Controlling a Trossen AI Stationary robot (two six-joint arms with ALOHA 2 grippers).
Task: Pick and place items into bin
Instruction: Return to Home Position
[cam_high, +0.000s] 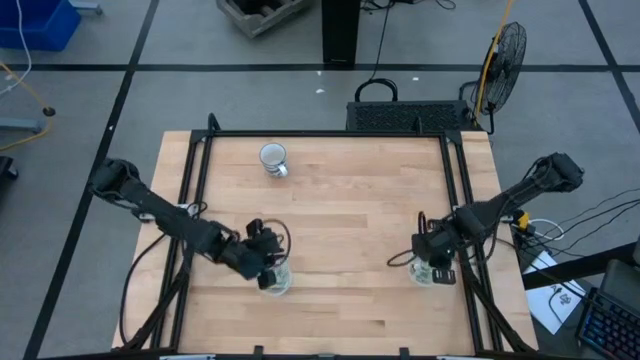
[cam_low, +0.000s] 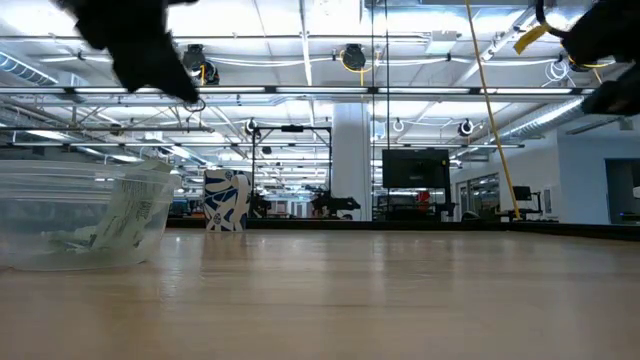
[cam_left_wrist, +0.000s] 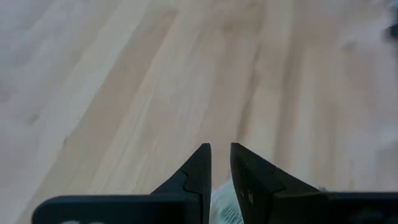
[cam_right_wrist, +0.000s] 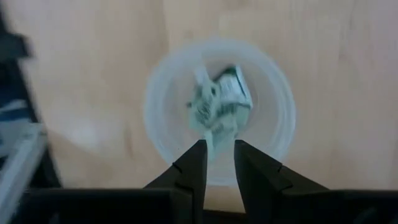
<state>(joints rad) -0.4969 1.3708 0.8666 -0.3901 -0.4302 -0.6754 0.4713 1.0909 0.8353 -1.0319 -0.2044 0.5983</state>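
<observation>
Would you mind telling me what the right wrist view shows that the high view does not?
Only the right wrist view: the pale-green and whitish packets lying crumpled inside the clear cup, seen from straight above.

Only the high view: the whole wooden table, the white-and-grey mug standing apart from both arms, and the left gripper over a second clear cup.

Both: the right gripper poised above that first cup.
</observation>
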